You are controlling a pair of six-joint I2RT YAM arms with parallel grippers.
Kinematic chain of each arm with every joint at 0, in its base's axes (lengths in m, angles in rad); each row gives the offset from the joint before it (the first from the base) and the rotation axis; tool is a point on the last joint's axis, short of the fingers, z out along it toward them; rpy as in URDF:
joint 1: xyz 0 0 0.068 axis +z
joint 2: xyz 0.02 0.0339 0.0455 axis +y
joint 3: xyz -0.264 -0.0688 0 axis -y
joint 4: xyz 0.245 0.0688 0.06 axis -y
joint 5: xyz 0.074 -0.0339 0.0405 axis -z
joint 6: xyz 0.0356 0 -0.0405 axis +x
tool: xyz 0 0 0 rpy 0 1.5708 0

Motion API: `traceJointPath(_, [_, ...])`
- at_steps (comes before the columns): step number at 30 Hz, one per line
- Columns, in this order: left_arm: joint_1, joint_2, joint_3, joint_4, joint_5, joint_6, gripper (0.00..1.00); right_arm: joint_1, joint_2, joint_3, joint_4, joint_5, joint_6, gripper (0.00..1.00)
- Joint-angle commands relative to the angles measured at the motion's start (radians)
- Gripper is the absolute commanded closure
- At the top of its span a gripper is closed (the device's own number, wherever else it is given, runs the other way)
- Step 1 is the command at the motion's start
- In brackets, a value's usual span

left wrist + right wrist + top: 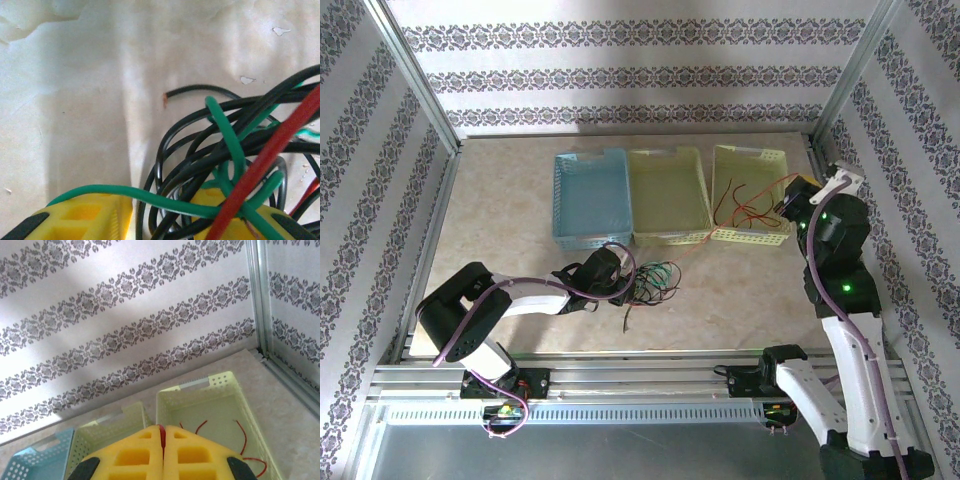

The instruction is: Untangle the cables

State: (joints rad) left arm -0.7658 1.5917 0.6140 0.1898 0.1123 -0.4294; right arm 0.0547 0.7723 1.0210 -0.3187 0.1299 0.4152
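Observation:
The cables lie in a tangle (pixel 655 280) of black, green and red wires on the table in front of the baskets. My left gripper (pixel 625 280) is at its left side. In the left wrist view the left gripper (pixel 162 205) is open, with black cables (pixel 200 155) looping through the gap. A green cable (pixel 100 191) lies across both yellow fingers and a red cable (pixel 280 145) crosses the right one. My right gripper (pixel 790 200) hangs over the right-hand basket. Its pads (pixel 162 429) are shut on a red cable. More red cables (pixel 745 205) lie in that basket.
Three baskets stand in a row at the back: blue (pixel 560 200), pale yellow in the middle (pixel 668 195) and pale yellow on the right (pixel 750 155). Patterned walls and metal frame posts (pixel 835 90) close the table on three sides.

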Motion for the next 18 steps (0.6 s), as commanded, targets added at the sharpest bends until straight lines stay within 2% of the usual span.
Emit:
traceJointPath(1, [-0.01,0.062,-0.014,-0.087,-0.042,-0.004,0.63,-0.037,0.025,0.059,0.042,-0.01,0.006,1.0])
traceJointPath(5, [-0.01,0.064,-0.024,-0.083,-0.067,-0.015,0.63,-0.099,0.053,0.097,0.04,-0.026,0.04,1.0])
traceJointPath(9, [-0.01,0.073,-0.031,-0.111,-0.153,-0.043,0.63,-0.177,0.068,0.118,0.021,-0.024,0.083,1.0])
traceJointPath(13, [-0.01,0.082,-0.031,-0.146,-0.229,-0.078,0.63,-0.283,0.084,0.138,-0.023,-0.061,0.129,1.0])
traceJointPath(15, [-0.011,0.082,-0.035,-0.152,-0.245,-0.092,0.63,-0.357,0.091,0.138,-0.035,-0.113,0.169,1.0])
traceJointPath(18, [-0.01,0.075,-0.043,-0.154,-0.256,-0.11,0.62,-0.416,0.096,0.136,-0.046,-0.111,0.196,1.0])
